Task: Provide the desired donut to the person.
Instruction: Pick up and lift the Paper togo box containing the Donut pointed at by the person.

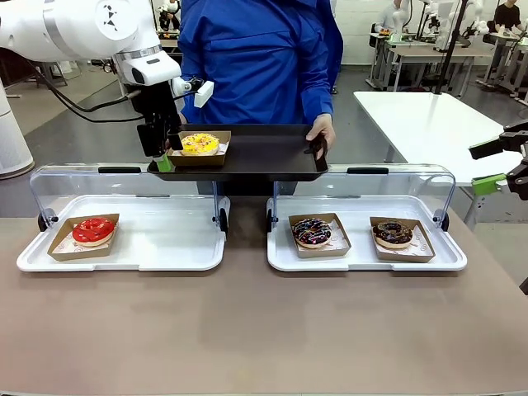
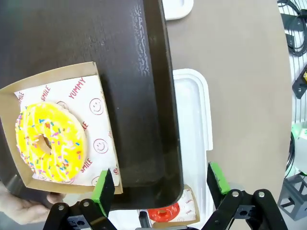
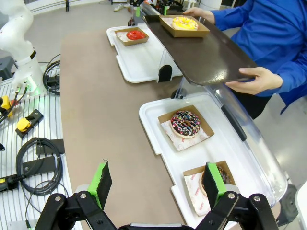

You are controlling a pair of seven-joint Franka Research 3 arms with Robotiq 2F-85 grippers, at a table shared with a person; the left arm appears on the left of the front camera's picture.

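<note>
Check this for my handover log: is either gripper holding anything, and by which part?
Nothing is held. The left gripper has open jaws near the yellow sprinkled ring donut in its brown cardboard tray; the right gripper is open.

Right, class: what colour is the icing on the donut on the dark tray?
Yellow icing with multicoloured sprinkles on the donut, clearest in the left wrist view.

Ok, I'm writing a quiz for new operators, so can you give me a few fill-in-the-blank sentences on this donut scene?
The person holds a dark tray carrying a donut iced ____.
The left white tray holds a single donut iced ____.
The right white tray holds ____ chocolate donuts.
The left gripper, at the dark tray's edge, is ____.
Missing words: yellow; red; two; open.
</note>
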